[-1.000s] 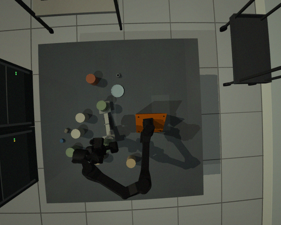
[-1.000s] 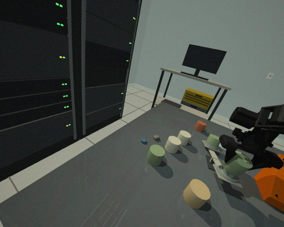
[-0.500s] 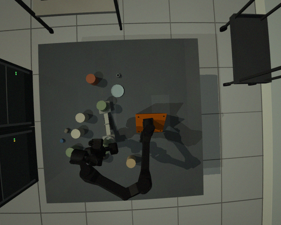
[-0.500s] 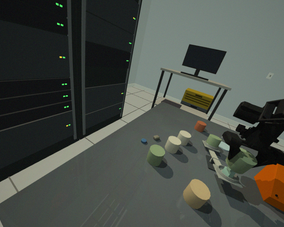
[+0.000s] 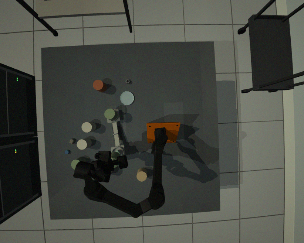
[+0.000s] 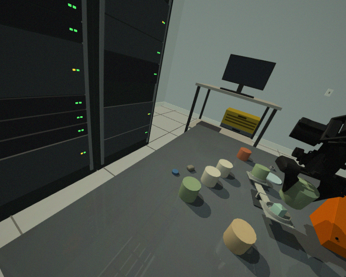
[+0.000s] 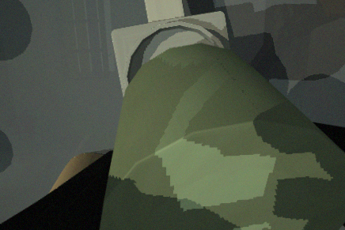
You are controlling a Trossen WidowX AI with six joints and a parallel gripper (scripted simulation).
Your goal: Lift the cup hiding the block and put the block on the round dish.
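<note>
from above: gripper point(image 5: 112, 160) clamped on green cup point(image 5: 115, 156) over near end of balance point(image 5: 117, 134), well apart from round dish point(image 5: 127, 97). from the side: cup tilted, raised off its pad, pale block point(image 6: 278, 209) bared below, second cup point(image 6: 260, 171) seated at far end. at the wrist: cup filling view, pad point(image 7: 130, 42) beneath.

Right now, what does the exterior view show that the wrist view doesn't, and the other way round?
Only the exterior view shows the pale green block sitting uncovered on the near pan of the balance, the second green cup on the far pan, and the round dish beyond it. Only the wrist view gives a straight look down at the pan's ring just past the cup's edge; the block is hidden there. Both show the end effector shut on the lifted green cup, tilted and off the pan.
</note>
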